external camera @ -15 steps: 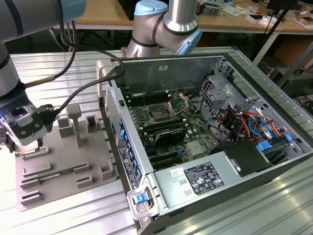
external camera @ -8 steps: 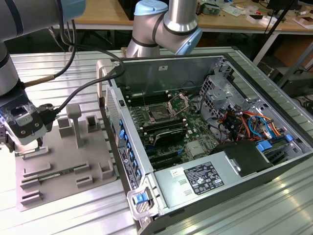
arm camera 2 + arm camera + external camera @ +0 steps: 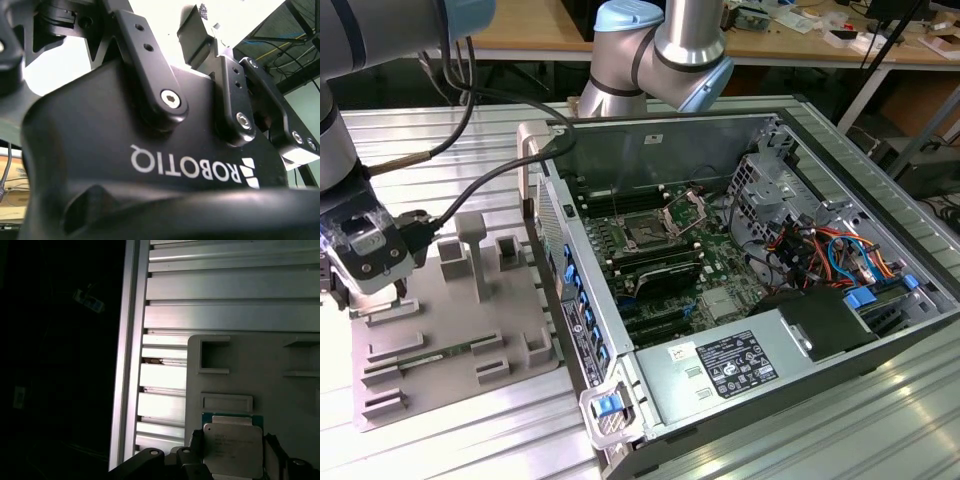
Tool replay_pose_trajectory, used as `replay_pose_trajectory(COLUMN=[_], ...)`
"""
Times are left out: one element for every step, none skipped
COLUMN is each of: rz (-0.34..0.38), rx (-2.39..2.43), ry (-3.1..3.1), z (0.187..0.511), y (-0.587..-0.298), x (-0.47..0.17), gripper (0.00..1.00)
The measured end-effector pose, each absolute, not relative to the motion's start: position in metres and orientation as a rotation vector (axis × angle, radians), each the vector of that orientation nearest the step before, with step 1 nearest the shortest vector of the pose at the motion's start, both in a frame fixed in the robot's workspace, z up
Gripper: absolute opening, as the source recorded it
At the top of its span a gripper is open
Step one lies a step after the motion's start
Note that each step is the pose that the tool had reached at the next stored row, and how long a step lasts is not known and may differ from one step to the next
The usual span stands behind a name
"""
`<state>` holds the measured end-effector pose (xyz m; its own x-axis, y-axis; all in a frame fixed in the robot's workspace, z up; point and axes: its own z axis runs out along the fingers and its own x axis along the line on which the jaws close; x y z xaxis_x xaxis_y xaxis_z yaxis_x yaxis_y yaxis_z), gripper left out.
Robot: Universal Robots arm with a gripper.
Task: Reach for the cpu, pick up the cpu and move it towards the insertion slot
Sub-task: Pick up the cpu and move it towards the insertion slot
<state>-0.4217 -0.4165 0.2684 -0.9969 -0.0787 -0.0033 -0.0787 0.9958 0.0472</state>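
1. The gripper hangs low over the left end of the grey tray, on the exterior view's left. I cannot tell whether it is clenched.
2. The cpu is held over that tray, in the gripper. It is likely light, stiff and fragile, and best held by opposite edges.
3. One cpu edge is cut off. The insertion slot lies well apart.

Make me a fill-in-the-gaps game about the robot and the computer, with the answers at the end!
1. The gripper holds the cpu over a tray coloured ____.
2. The tray stands on the exterior view's ____ of the open computer case.
3. The insertion slot is part of the ____ circuit board inside the case.

Missing words: grey; left; green.
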Motion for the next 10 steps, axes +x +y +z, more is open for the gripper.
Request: replay_pose_trajectory(rz=[0.074, 0.074, 0.074, 0.074, 0.074, 0.074, 0.074, 0.074, 0.074, 0.074], rx=[-0.124, -0.124, -0.124, -0.124, -0.124, -0.124, -0.124, -0.124, -0.124, -0.124], ry=[3.137, 3.137, 3.137, 3.137, 3.137, 3.137, 3.137, 3.137, 3.137, 3.137], z=[0.2687, 0.2692, 0.2695, 0.2698, 0.2701, 0.2704, 0.2706, 0.2708, 0.271, 0.2713], y=[-0.4166, -0.4166, -0.4166, -0.4165, -0.4165, -0.4166, -0.4166, -0.4165, -0.4166, -0.4166], x=[-0.4217, -0.4217, -0.4217, -0.4217, -0.4217, -0.4217, -0.4217, -0.4217, -0.4217, -0.4217], gripper=[0.55, 0.55, 0.55, 0.55, 0.55, 0.55, 0.55, 0.55, 0.55, 0.55])
